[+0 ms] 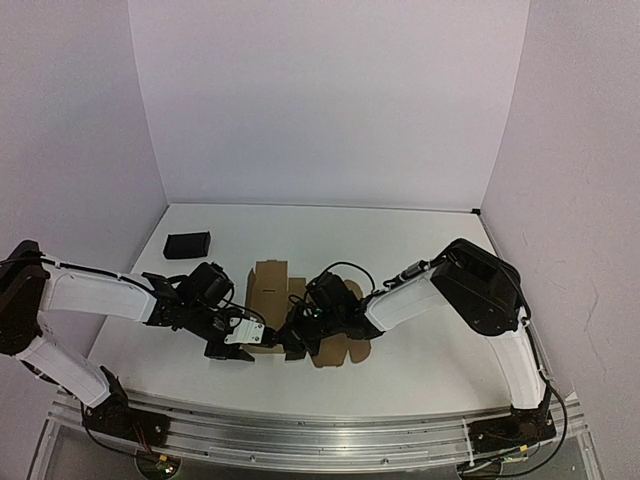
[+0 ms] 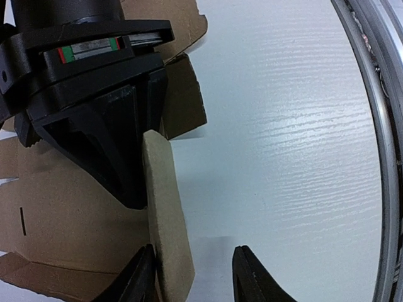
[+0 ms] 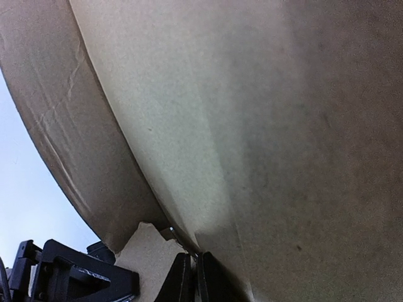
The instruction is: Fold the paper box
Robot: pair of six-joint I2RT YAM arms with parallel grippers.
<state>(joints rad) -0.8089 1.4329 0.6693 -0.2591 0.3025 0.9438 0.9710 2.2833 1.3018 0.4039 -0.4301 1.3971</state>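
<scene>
No legible text, brand or number found on any surface. The right gripper (image 2: 137,195) carries a red-and-green strip (image 2: 89,49); nothing on it can be read.

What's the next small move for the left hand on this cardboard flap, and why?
Probably close the left hand on the raised flap of the paper box. The flap stands between its open fingers, against one, with a gap to the other, while the right hand pinches the cardboard.
</scene>
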